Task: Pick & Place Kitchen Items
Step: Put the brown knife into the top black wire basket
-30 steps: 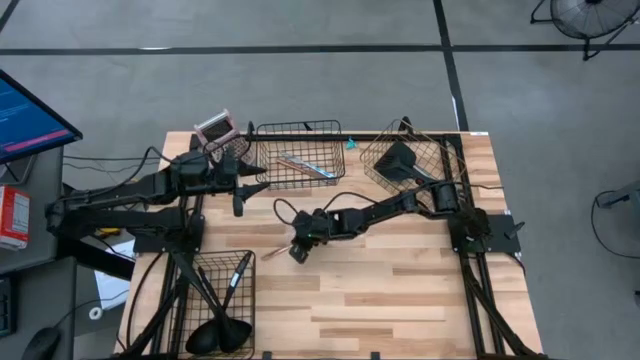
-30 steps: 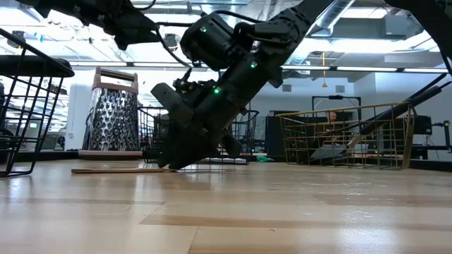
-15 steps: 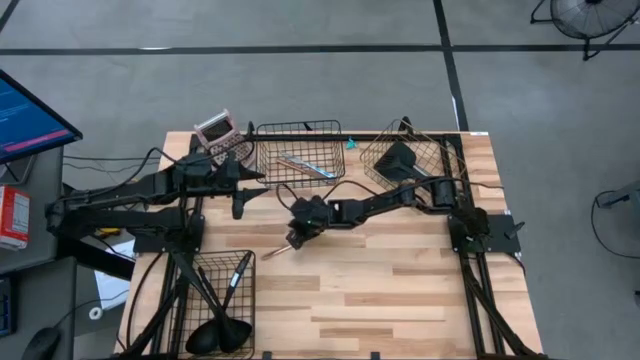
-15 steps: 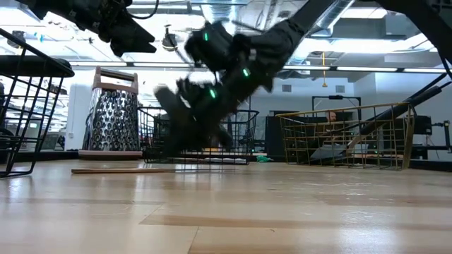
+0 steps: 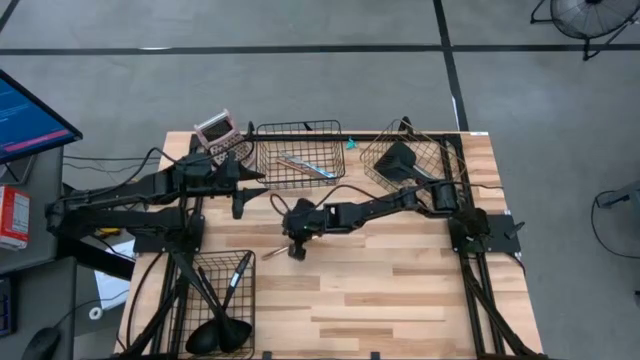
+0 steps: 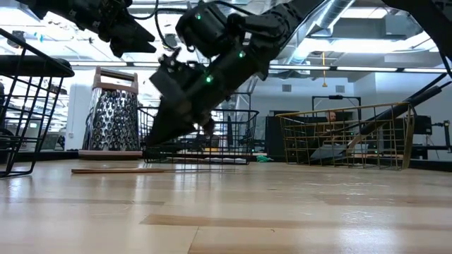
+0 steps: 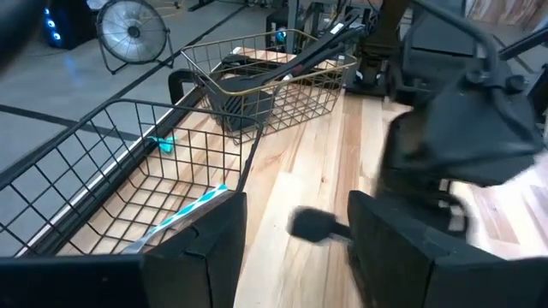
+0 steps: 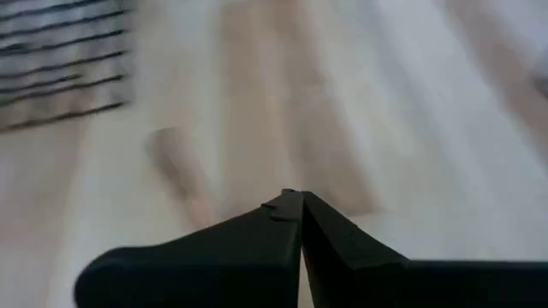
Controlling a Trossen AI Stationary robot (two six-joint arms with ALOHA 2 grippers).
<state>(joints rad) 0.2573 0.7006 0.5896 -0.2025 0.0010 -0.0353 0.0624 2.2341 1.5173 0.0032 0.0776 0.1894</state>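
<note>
Slim copper-toned utensil (image 5: 272, 253) flat on the bare wood near the middle of the table (image 5: 400, 300), just beside the tip of the right gripper (image 5: 296, 250); seen in the low view as a thin, level strip hugging the boards. Judged light, stiff and narrow, with a smooth and probably slippery finish; so low that fingers must come down almost to the wood to get under or around it. Best hold likely across the narrow width near mid-length, so as not to tip on lifting; which end is handle and which is head, not readable. Right gripper fingers pressed together, nothing between them, tip just above the table. Left gripper (image 7: 295, 257) raised at the near corner of the black wire basket (image 5: 300, 150), fingers apart and empty, waiting. In that basket a silver-teal piece (image 5: 305, 165), flat and thin, lying aslant on the mesh. Copper wire basket (image 5: 437, 150) at the far right corner, holding a black spatula (image 5: 400, 160) with a broad matte blade. Second black basket (image 5: 205, 262) at the near left edge, with black ladles and spoons (image 5: 222, 335), handles up against the wire, bowls rounded and glossy. Metal box grater (image 5: 215, 130) upright at the far left corner, perforated faces.
</note>
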